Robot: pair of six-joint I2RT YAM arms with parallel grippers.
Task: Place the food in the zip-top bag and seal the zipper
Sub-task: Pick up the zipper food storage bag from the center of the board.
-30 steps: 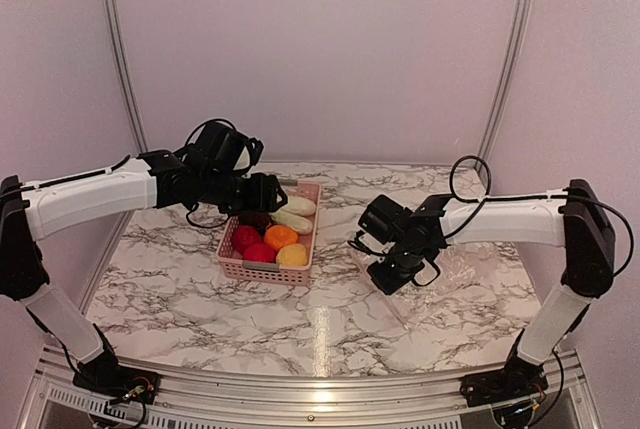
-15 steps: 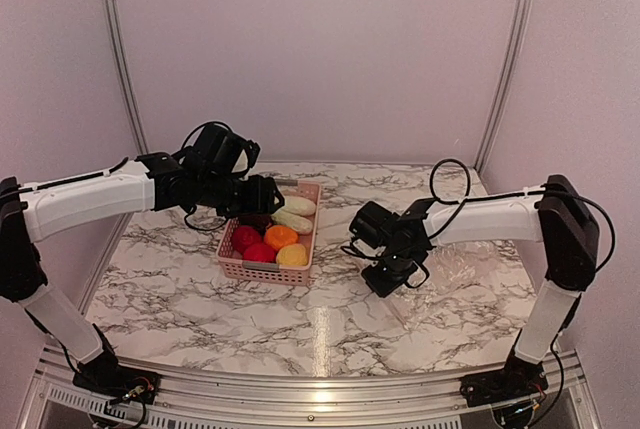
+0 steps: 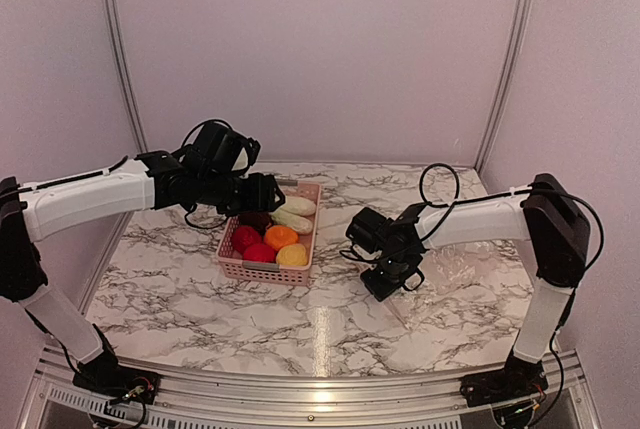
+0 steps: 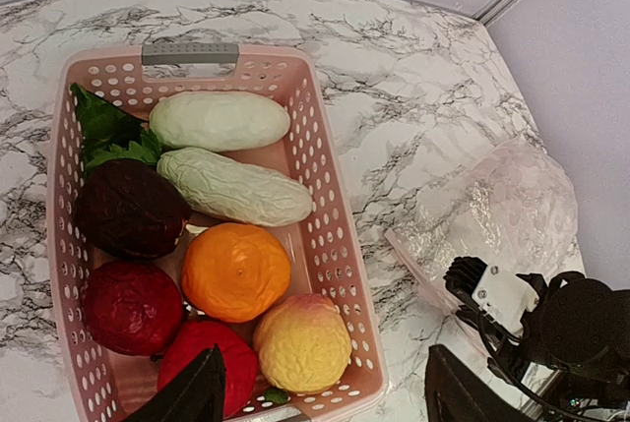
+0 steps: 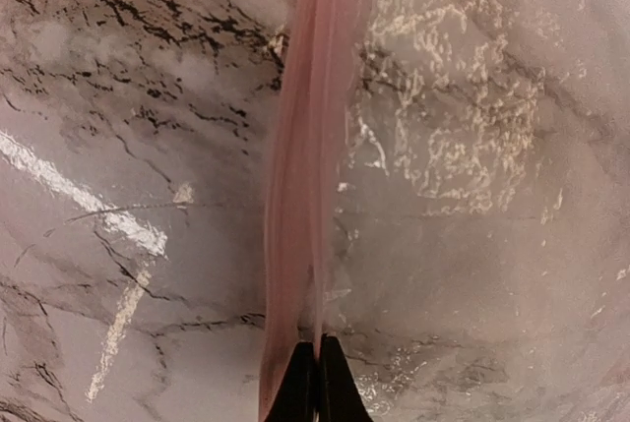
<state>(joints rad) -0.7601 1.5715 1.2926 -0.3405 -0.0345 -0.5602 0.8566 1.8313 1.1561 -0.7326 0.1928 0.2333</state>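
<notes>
The food lies in a pink basket (image 3: 262, 269): two white oblong pieces (image 4: 219, 120), a leafy green (image 4: 106, 127), a dark purple piece (image 4: 130, 209), an orange (image 4: 236, 271), a yellow one (image 4: 302, 341) and two red ones (image 4: 131, 307). My left gripper (image 4: 320, 404) hangs open above the basket, holding nothing; it also shows in the top view (image 3: 265, 194). The zip-top bag (image 3: 452, 267) lies flat to the right of the basket. My right gripper (image 5: 317, 383) is shut on the zipper strip (image 5: 305, 196) at the bag's mouth edge.
The marble table (image 3: 300, 319) has pink walls behind and at both sides, with metal rails in the corners. The right arm's cable loops above its wrist (image 3: 440, 184). The basket has a grey handle (image 4: 189, 52) at its far end.
My right gripper has moved down and closed on the bag's edge. The left arm and the food have not moved.
</notes>
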